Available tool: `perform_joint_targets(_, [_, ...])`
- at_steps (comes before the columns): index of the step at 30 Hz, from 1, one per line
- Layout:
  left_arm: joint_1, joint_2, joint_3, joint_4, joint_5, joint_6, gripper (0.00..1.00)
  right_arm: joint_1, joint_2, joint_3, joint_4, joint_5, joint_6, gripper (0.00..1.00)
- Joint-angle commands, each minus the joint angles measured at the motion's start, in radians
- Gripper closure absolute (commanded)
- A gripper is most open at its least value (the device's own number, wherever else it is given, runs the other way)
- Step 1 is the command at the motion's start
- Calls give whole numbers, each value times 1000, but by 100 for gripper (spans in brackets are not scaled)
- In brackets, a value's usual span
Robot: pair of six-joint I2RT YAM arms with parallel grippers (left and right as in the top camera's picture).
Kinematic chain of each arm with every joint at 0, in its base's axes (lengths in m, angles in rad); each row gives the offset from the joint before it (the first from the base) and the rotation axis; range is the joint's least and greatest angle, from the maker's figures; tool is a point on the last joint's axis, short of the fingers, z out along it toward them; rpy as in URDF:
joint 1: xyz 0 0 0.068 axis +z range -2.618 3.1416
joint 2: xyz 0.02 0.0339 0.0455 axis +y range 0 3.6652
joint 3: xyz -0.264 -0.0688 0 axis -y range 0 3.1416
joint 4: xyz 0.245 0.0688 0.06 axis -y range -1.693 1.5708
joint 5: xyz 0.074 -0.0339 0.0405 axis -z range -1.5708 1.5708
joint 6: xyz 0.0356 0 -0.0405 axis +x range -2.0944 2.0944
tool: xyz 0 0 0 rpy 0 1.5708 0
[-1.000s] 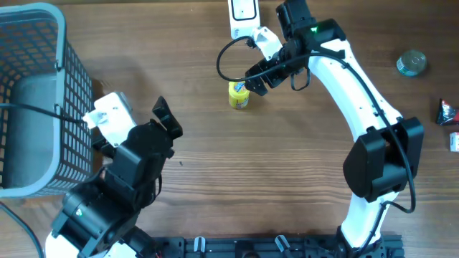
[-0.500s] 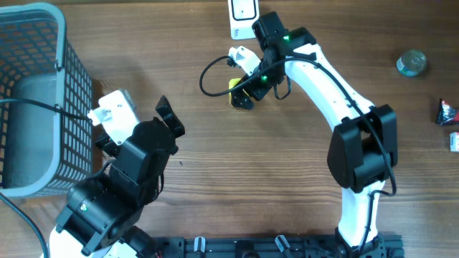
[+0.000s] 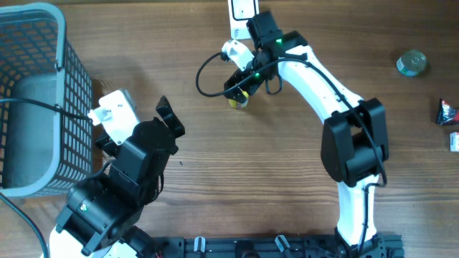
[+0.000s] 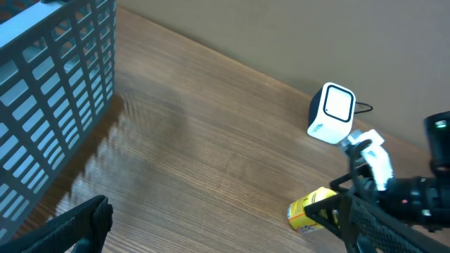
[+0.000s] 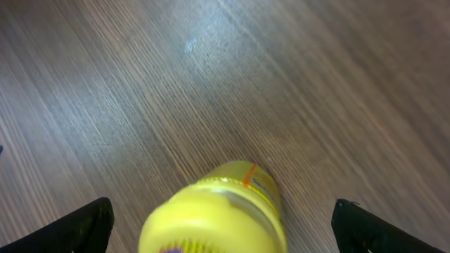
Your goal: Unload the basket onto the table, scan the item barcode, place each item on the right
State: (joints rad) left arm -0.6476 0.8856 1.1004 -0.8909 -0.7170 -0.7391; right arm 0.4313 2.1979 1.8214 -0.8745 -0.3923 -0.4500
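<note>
The item is a small yellow container point(image 3: 239, 101) standing on the wooden table, also visible in the left wrist view point(image 4: 309, 209). My right gripper point(image 3: 240, 87) hangs directly over it and is open. In the right wrist view point(image 5: 221, 228) the container's yellow top point(image 5: 218, 211) lies between the two black fingertips, with a gap on each side. A white barcode scanner point(image 3: 242, 10) stands at the table's far edge just behind it point(image 4: 332, 112). My left gripper point(image 3: 140, 129) is open and empty at the near left point(image 4: 218, 239), far from the container.
A grey-blue wire basket point(image 3: 43, 21) fills the left side point(image 4: 49, 70). A round tin point(image 3: 412, 63) and two small packets point(image 3: 447, 112) lie at the right edge. A black cable point(image 3: 204, 75) loops from the right wrist.
My right gripper moved left and down over the yellow container, so its open jaws now straddle it. The left arm has barely shifted.
</note>
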Motion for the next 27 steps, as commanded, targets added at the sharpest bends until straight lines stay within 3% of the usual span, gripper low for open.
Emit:
perform_joint_targets(1, [5, -1, -1, 0, -29, 14, 0, 17, 48, 0, 0, -8, 2, 0])
perform_joint_targets(6, [6, -1, -1, 0, -37, 14, 0, 17, 54, 0, -2, -7, 5, 2])
perform_joint_targets(9, [5, -1, -1, -1, -37, 14, 0, 17, 54, 0, -2, -7, 10, 8])
perform_joint_targets(17, [5, -1, -1, -1, -37, 19, 0, 17, 54, 0, -34, 23, 38, 9])
perform_joint_targets(22, [5, -1, -1, -1, -37, 21, 0, 17, 54, 0, -61, 23, 4, 27])
perform_joint_targets(27, [5, -1, -1, -2, -37, 21, 0, 17, 54, 0, -61, 23, 5, 27])
